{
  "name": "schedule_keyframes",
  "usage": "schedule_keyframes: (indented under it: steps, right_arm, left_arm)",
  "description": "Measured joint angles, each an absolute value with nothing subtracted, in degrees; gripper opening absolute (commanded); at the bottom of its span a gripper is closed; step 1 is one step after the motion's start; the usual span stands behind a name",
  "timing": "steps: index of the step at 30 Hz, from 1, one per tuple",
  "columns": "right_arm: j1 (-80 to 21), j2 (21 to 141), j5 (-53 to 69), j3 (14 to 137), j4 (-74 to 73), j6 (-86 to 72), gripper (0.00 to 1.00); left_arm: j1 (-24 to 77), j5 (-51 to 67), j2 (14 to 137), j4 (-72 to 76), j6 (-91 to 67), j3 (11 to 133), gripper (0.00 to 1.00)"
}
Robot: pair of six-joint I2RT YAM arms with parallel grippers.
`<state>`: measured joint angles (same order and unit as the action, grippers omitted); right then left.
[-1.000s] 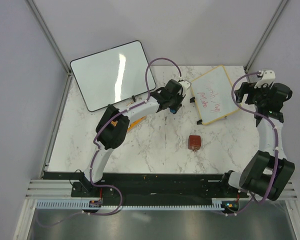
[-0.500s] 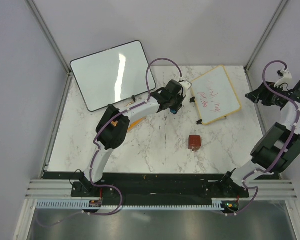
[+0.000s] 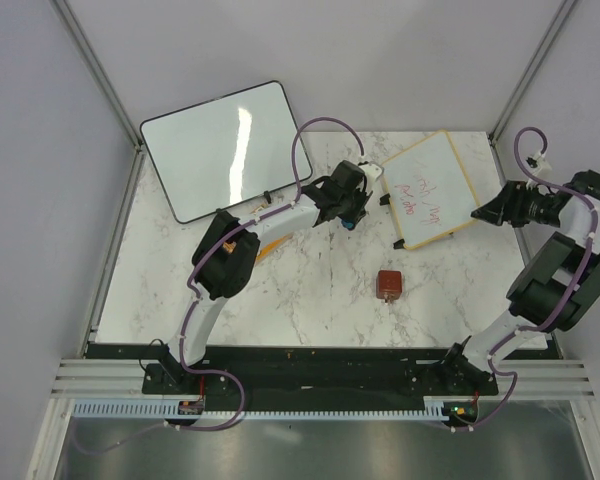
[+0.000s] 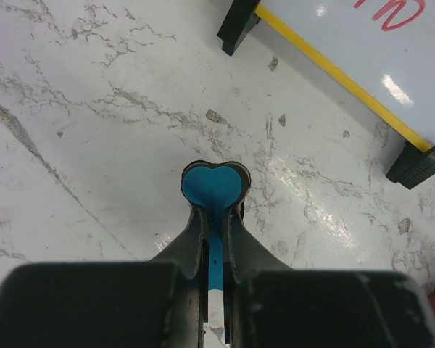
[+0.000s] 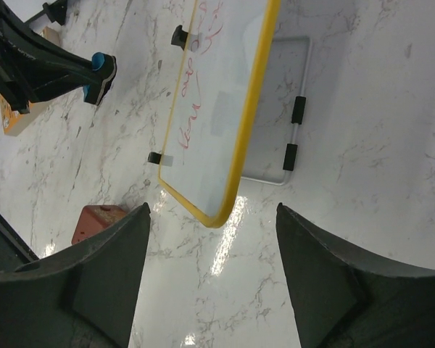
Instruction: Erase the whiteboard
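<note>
Since one second ago the right arm has swung away from above the board, out to the right side and then back toward it. Now the right gripper [image 3: 488, 212] is just beside the right edge of the whiteboard [image 3: 430, 188]. I cannot tell if it touches the frame. In the right wrist view its two fingers [image 5: 109, 275] stand wide apart with nothing between them, and the near yellow corner of the board shows in the gap.

The left arm has not changed its place. The left gripper [image 3: 351, 218] is near the left edge of the whiteboard, low over the marble table [image 3: 310, 300]. Its jaws are pressed together on a small blue eraser [image 4: 212, 187] and they hold it.

The whiteboard is at the far right part of the table. It leans tilted on a wire stand [image 5: 293, 138], and the red handwriting [image 3: 420, 200] is on its face.

A small red-brown block [image 3: 388, 284] lies on the table in front of the board, apart from both grippers. A larger black-framed board [image 3: 230, 148] lies at the far left.
</note>
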<state>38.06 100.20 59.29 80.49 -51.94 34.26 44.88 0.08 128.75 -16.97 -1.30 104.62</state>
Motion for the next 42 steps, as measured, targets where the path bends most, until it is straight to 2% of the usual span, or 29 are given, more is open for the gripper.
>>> schedule_keyframes:
  steps: [4,12,23,28,29,36,38,42]
  right_arm:
    - [36.40,100.31,59.53,80.12,-52.99,35.97,0.64]
    - [33.17,105.01,59.64,79.96,-52.16,34.79,0.62]
    - [31.73,105.95,59.72,79.83,-40.91,27.31,0.50]
    - [29.39,106.06,59.46,78.98,-38.48,26.37,0.33]
    - [29.06,106.21,59.24,78.94,-38.19,26.04,0.26]
    - [28.88,106.45,61.45,79.15,-41.28,23.83,0.04]
    - [29.15,106.45,61.80,79.59,-44.45,24.49,0.00]
    - [29.56,106.43,61.39,80.14,-48.36,27.79,0.00]
  left_arm:
    - [45.28,0.43,128.75,-16.56,-1.58,104.62,0.02]
    - [46.33,0.64,128.75,-16.14,-2.02,104.62,0.02]
    - [46.37,2.09,128.75,-16.12,-2.50,108.25,0.02]
    - [46.37,2.09,128.84,-15.84,-2.55,110.43,0.02]
    - [46.37,2.11,128.86,-15.92,-2.55,110.74,0.02]
    - [46.37,2.11,130.04,-15.70,-2.61,112.99,0.02]
    - [46.37,2.11,130.17,-15.70,-2.63,112.99,0.02]
    - [46.37,2.11,130.54,-15.68,-3.01,113.19,0.02]
